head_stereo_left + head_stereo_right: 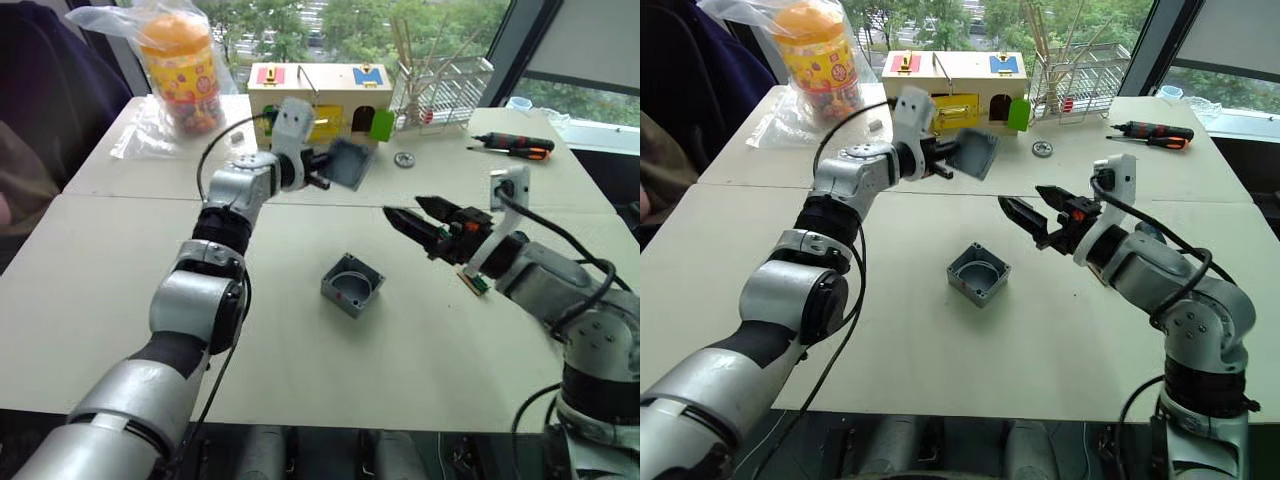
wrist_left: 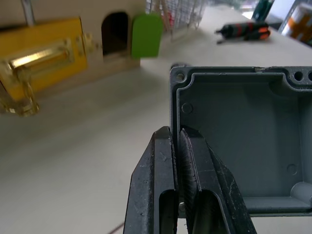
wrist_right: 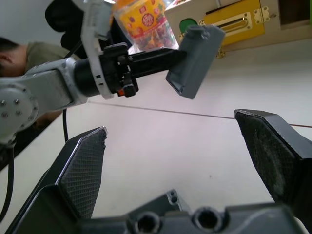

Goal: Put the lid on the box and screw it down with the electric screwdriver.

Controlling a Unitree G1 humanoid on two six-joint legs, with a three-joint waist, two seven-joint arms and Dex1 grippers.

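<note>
Left gripper (image 1: pixel 322 176) clamped on the lid (image 1: pixel 349 163) edge, airborne beyond the box (image 1: pixel 352 285). Right gripper (image 1: pixel 412 214) wide open, empty, near the box.

A wooden box (image 1: pixel 318 92) with a yellow door and a green door stands at the far edge of the tabletop (image 1: pixel 120 300). A wire rack (image 1: pixel 440 90) stands just beside it. A small metal ring (image 1: pixel 404 160) lies in front of the rack. A jar in a clear bag (image 1: pixel 180 70) sits at the far left corner. A black and orange screwdriver (image 1: pixel 512 146) lies near the far right corner.
</note>
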